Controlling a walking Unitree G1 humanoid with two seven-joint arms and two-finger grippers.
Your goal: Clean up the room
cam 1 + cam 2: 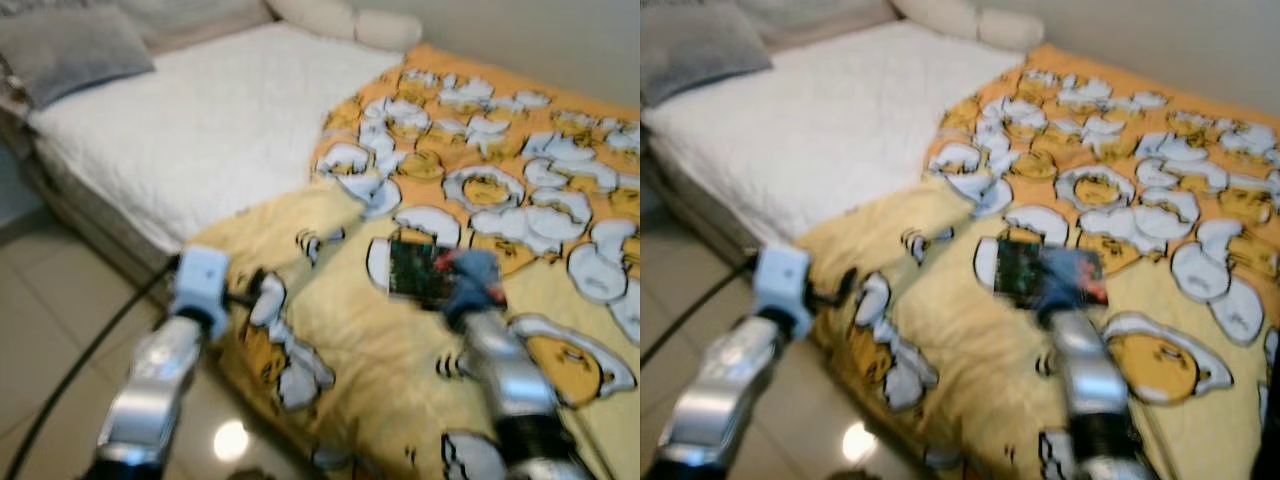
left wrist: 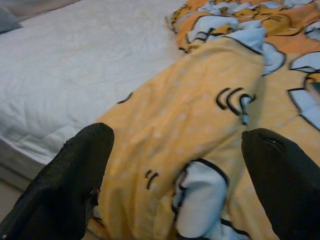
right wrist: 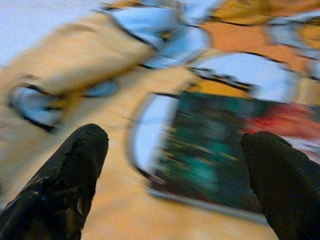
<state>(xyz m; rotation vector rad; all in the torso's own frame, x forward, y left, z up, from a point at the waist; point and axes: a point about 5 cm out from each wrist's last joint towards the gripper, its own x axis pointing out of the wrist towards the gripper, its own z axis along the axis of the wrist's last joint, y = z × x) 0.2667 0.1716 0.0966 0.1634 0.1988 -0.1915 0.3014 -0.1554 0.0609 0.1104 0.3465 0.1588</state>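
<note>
both grippers spread wide over the blanket (image 1: 400,360).
right gripper (image 3: 175,165) above book (image 1: 425,270); left gripper (image 2: 175,180) at its 9 o'clock.

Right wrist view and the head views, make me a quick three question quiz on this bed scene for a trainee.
1. True or false: the right gripper has its fingers spread open.
2. The book lies on: A the tiled floor, B the yellow patterned blanket, C the grey pillow.
3. Which gripper hovers over the blanket's folded edge near the white mattress?

Key: 1 true. 2 B. 3 the left gripper, also open.
</note>
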